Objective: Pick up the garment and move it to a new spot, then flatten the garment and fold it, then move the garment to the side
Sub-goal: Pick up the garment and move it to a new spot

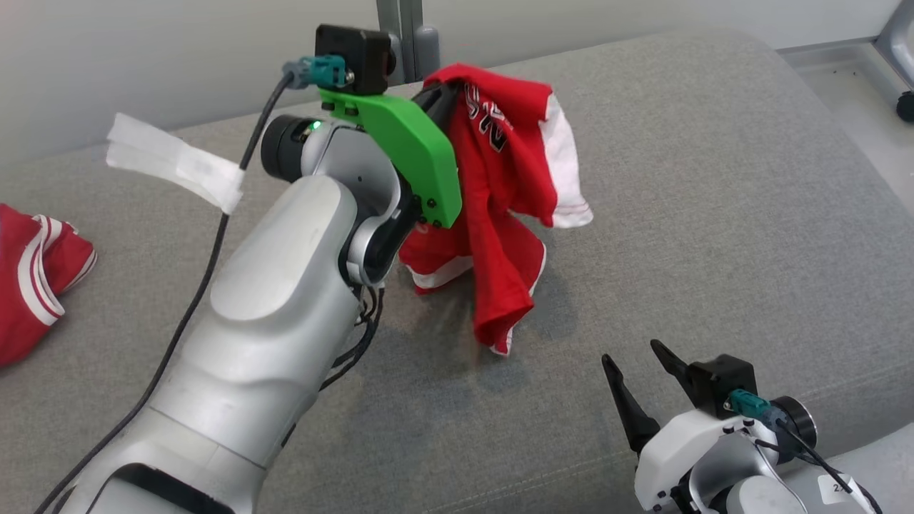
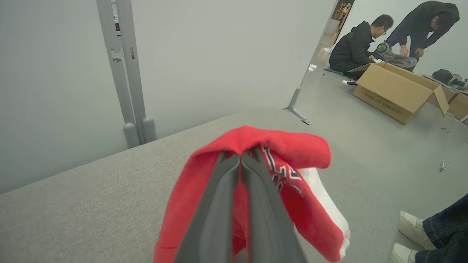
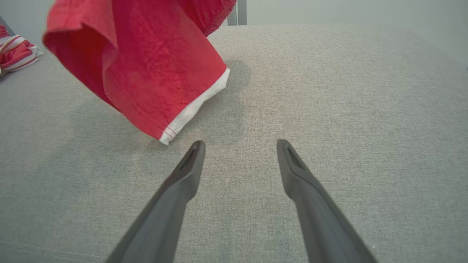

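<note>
— One pinch carries the whole garment. The left gripper has its fingers pressed together on a fold near the top. The rest hangs in a bunch above the grey cushion, towards its far edge. The lowest hem is just clear of the fabric or brushing it; I can't tell which.

— So what worries you?

— A thin fold between closed fingers could slide out if the arm swings, and the shirt would land crumpled. Set down as it hangs, it would pile on itself and make flattening harder. The trailing hem could also drag and twist.

— And the other red garment?

— It lies at the left edge, well apart. A tangle looks unlikely.

— How do the arms sit?

— The left arm reaches up and forward from the near left corner, wrist raised, fingers pointing towards the far edge. The right gripper rests low by the near right corner, jaws spread, holding nothing, aimed at the hanging hem.
</note>
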{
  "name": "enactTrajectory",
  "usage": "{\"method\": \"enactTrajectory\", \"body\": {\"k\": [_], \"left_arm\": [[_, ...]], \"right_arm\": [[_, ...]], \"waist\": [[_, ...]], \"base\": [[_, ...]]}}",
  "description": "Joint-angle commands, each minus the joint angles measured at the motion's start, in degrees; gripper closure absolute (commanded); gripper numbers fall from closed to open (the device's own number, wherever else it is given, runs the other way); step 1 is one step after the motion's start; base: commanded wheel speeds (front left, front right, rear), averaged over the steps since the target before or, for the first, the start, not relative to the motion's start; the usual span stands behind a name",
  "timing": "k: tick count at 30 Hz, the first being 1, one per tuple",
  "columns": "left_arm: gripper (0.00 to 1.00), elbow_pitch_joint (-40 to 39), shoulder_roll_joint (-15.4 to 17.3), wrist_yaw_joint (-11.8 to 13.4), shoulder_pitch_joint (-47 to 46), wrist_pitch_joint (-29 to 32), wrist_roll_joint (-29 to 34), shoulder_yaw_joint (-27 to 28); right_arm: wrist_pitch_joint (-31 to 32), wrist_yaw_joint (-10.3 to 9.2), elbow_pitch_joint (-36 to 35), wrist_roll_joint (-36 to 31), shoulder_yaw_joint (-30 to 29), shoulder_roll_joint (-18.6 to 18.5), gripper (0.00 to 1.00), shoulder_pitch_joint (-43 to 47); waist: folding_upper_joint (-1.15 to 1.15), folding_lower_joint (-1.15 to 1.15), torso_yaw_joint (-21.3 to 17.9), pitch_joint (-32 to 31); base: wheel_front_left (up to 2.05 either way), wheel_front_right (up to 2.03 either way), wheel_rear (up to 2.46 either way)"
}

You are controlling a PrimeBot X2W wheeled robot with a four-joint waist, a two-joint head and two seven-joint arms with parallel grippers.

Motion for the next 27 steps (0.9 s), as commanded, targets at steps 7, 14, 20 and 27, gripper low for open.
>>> {"method": "enactTrajectory", "body": {"k": [7, 14, 20, 27], "left_arm": [[0.0, 9.5, 3.6, 0.7, 3.8, -3.0, 5.0, -3.5], [0.0, 15.4, 4.3, 1.5, 5.8, -6.5, 5.3, -3.8], [0.0, 17.8, 2.9, -0.8, 8.8, -9.4, 0.9, -1.0], [0.0, 17.8, 2.2, -1.6, 12.8, -14.0, -1.2, 0.4]], "right_arm": [[-1.0, -0.02, 1.2, 0.9, -0.3, 0.0, 0.0, -1.5], [-1.2, -0.02, 2.3, 1.0, -0.4, -0.1, 0.0, -2.1], [-1.0, -0.02, 3.0, 0.9, -0.4, -0.1, 0.0, -1.5], [-0.7, -0.02, 3.4, 0.8, -1.0, -0.1, 0.0, 0.2]], "waist": [[0.0, 0.0, 0.0, 3.2], [0.0, 0.0, 2.3, 2.4], [0.0, 0.0, 3.8, 0.1], [0.0, 0.0, 4.7, -3.0]], "base": [[0.0, 0.0, 0.0], [0.0, 0.0, 0.0], [0.0, 0.0, 0.0], [0.0, 0.0, 0.0]]}}
